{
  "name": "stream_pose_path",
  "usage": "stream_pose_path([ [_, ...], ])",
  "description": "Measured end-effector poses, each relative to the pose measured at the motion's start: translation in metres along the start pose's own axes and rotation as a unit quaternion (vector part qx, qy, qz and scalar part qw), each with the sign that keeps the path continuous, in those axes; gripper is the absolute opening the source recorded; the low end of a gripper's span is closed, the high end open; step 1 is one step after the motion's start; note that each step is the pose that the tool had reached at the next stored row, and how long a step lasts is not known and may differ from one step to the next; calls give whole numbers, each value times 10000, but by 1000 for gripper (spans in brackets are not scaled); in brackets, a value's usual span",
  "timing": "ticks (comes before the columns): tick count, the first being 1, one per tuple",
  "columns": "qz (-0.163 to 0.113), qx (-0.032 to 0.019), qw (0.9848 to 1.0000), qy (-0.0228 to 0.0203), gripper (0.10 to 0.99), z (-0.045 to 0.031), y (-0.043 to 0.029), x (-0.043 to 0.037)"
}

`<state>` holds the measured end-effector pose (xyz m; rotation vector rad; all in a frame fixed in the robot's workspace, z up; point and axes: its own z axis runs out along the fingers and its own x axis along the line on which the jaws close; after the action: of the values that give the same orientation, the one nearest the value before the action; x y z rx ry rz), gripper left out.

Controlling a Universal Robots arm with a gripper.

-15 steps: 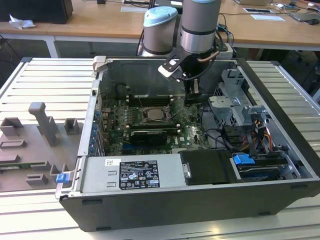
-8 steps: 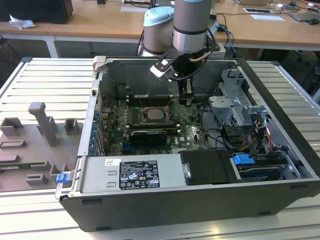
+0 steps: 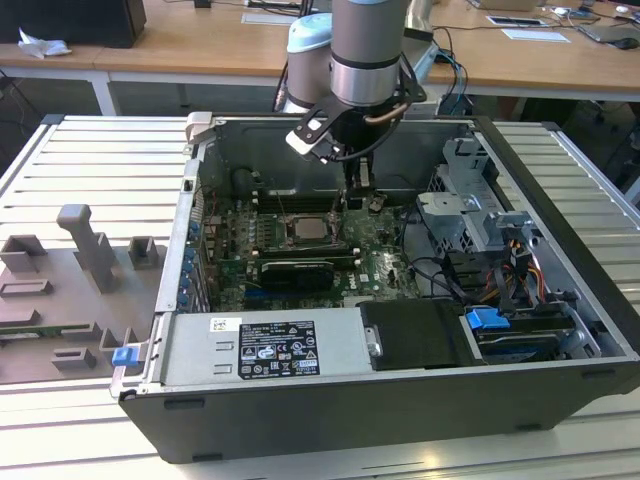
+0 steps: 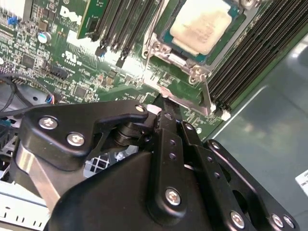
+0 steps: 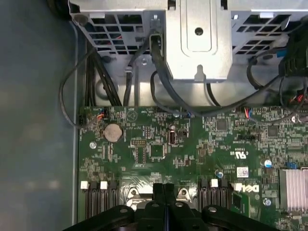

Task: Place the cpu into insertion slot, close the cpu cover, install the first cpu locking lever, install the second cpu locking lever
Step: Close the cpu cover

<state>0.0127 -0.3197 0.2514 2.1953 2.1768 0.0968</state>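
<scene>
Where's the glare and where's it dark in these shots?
Second wrist view: glare whitens the cpu and patches of the board. First wrist view: the metal cage is brightly lit, while the grey panel beside the board is dim. Exterior view: the case is shaded inside, and the slatted table around it is bright.

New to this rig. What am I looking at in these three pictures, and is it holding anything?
One robot arm reaches into an open computer case lying on a slatted table. The exterior view looks on from outside; both wrist views ride on the arm, looking past its end effector at the green motherboard. The cpu sits pale face up, the cover framing it. The end effector is shut, tip beside the cover, holding nothing that I can see.
</scene>
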Motion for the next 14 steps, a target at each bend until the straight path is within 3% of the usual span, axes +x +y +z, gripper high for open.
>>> stream_pose_path([
  [11, 0, -3, 10000, 1, 106, 16, -245, -2],
  [14, 0, -2, 10000, 0, 106, 65, -349, -4],
])
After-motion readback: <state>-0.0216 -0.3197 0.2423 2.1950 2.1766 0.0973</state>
